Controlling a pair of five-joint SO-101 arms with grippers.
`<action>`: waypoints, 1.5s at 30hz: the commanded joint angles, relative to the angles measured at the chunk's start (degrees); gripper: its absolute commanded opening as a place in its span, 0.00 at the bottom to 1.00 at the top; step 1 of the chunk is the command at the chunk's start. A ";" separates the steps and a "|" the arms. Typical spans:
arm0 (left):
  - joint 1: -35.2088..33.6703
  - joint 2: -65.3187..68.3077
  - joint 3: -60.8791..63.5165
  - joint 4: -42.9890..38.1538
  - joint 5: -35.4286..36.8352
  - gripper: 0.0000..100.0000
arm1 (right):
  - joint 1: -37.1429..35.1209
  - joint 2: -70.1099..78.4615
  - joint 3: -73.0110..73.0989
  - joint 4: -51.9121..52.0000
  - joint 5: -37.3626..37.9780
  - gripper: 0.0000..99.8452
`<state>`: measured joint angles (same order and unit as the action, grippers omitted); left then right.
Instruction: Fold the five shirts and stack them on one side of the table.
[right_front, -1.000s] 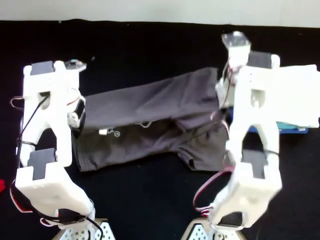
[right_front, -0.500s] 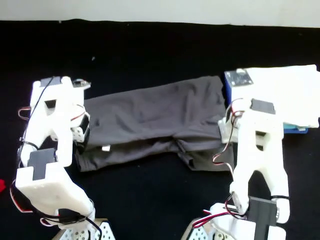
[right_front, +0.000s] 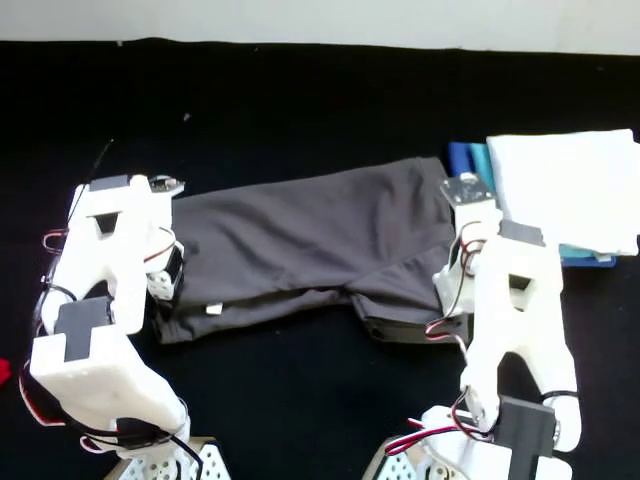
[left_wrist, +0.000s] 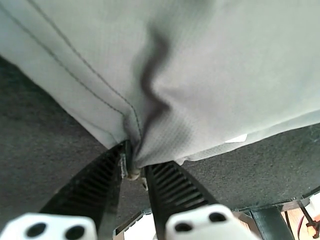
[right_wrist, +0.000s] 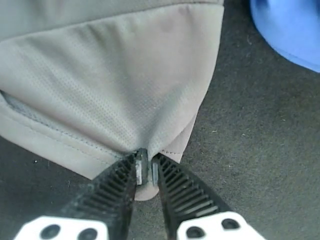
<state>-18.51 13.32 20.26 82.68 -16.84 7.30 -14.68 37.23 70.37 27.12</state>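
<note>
The dark grey cloth shirt (right_front: 310, 235) is spread across the middle of the black table (right_front: 300, 90). Its left end is held by the left gripper (left_wrist: 134, 170), its right end by the right gripper (right_wrist: 145, 172). Just right of it, a white folded shirt (right_front: 565, 190) is laid on blue folded cloth (right_front: 462, 160), by the table's right edge.

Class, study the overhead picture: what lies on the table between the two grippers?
The dark grey shirt spans that whole stretch, as the high view shows; the left gripper and right gripper each pinch one end.
</note>
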 joint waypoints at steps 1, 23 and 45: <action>-1.01 -3.12 0.66 -0.44 -0.70 0.01 | 0.66 -2.15 0.04 -0.40 0.70 0.01; 1.01 -16.40 11.38 -4.66 -0.70 0.01 | 1.63 -9.89 -0.84 2.42 0.70 0.01; 0.66 -16.84 -13.49 15.82 -0.62 0.17 | -2.95 -10.33 -15.25 10.95 0.26 0.22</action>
<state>-18.33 -1.27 15.69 95.87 -16.84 5.10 -23.21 28.88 81.45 27.12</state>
